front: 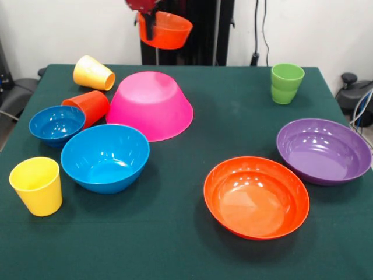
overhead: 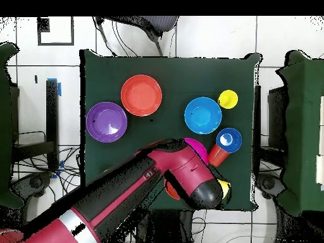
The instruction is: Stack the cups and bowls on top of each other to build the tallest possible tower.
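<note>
My gripper (front: 149, 28) is shut on the rim of the small orange bowl (front: 166, 30) and holds it high above the table's far edge, behind the large pink bowl (front: 150, 105). The pink bowl lies upside down with nothing on it. The medium blue bowl (front: 105, 157) and small blue bowl (front: 56, 124) sit upright at the left. One yellow cup (front: 93, 73) and the orange-red cup (front: 87, 107) lie on their sides. The other yellow cup (front: 37, 185) and the green cup (front: 286, 83) stand upright. In the overhead view the arm (overhead: 158, 177) hides most of the pink bowl (overhead: 196, 147).
The wide shallow orange bowl (front: 256, 197) and wide shallow purple bowl (front: 323, 150) sit upright at the front right. The table (front: 192, 256) is covered in dark green cloth. The robot's black pedestal (front: 198, 35) stands behind the far edge.
</note>
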Motion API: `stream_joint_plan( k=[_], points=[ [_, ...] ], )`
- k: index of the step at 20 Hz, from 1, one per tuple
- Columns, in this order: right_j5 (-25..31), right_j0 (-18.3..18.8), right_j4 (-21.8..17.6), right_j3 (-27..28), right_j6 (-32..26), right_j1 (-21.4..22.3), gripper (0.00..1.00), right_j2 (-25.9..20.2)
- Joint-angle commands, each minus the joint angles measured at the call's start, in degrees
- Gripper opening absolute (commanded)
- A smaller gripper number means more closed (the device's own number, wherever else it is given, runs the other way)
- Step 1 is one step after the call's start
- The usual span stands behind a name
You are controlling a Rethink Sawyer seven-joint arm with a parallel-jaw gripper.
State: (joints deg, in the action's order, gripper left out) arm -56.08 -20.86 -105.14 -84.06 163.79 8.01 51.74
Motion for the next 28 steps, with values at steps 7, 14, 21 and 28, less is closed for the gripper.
stream_joint_plan(
  k=[7, 14, 21, 28],
  points=[
    [-5.6, 9.1, -1.6, 17.9, 15.3, -4.3, 0.0, -8.7],
    [-7.7, 10.3, -0.8, 20.6, 15.0, -5.5, 0.0, -8.8],
    [-10.1, 10.0, 1.1, 21.4, 16.7, -5.3, 0.0, -8.7],
    [-15.4, 10.8, -0.4, 22.5, 18.3, -7.3, 0.0, -8.0]
  ],
)
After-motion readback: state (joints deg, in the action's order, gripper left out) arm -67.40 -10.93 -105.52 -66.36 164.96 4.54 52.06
